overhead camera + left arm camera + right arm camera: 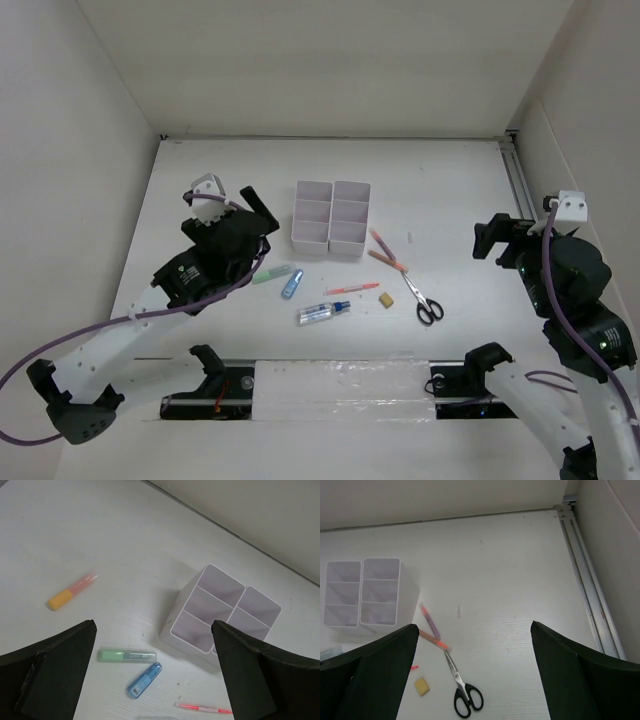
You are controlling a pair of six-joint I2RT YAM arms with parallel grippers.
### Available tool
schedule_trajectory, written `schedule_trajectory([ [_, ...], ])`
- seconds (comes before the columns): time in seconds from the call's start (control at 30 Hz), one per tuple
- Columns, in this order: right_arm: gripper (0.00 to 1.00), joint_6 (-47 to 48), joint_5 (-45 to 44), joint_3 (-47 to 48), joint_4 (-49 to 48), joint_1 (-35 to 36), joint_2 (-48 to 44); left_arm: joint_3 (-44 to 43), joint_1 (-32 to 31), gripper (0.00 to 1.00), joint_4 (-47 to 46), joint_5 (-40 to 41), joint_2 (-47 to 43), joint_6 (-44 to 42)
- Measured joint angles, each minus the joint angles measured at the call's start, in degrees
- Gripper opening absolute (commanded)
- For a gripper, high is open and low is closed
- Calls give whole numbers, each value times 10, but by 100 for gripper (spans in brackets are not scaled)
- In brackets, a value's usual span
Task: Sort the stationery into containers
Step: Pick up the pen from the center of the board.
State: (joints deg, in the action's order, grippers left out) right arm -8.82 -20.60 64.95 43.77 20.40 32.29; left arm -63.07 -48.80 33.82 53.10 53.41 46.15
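Note:
The white containers [331,215] stand mid-table, all compartments showing bare. In front of them lie a light green marker [272,274], a small blue tube [292,284], a clear blue-capped bottle [323,312], a thin pink pen [352,288], a tan eraser [386,298], black-handled scissors [422,298] and two crossed pens [387,250]. My left gripper [262,222] hovers open left of the containers, above the marker [127,655] and tube [145,679]. An orange highlighter [72,591] lies further left. My right gripper [488,240] hangs open, right of the scissors [462,690].
A metal rail [587,580] runs along the table's right edge by the wall. White walls close in the table at the back and on both sides. A taped strip and the arm bases [330,380] line the near edge.

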Motion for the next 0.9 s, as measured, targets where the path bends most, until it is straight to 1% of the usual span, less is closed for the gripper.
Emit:
schedule_trajectory([
  [0.13,100,-1,-12,2,7,0,2,2,0,100,0,-6,-8,-3],
  [0.23,100,-2,-18,2,8,0,3,9,0,100,-5,-10,-30,-8],
  [0.37,100,-4,-19,4,9,0,3,26,0,100,-23,-16,-67,-21],
  [0.5,100,-7,-23,18,13,0,4,36,0,100,-48,-31,-81,-42],
  [0.6,100,-7,-8,26,10,0,-2,40,0,100,-88,-103,-75,-105],
  [0.73,100,-9,38,26,7,0,-22,24,0,100,-119,-230,-24,-202],
  [0.9,100,-9,89,18,1,0,-40,1,-14,100,-139,-340,98,-308],
])
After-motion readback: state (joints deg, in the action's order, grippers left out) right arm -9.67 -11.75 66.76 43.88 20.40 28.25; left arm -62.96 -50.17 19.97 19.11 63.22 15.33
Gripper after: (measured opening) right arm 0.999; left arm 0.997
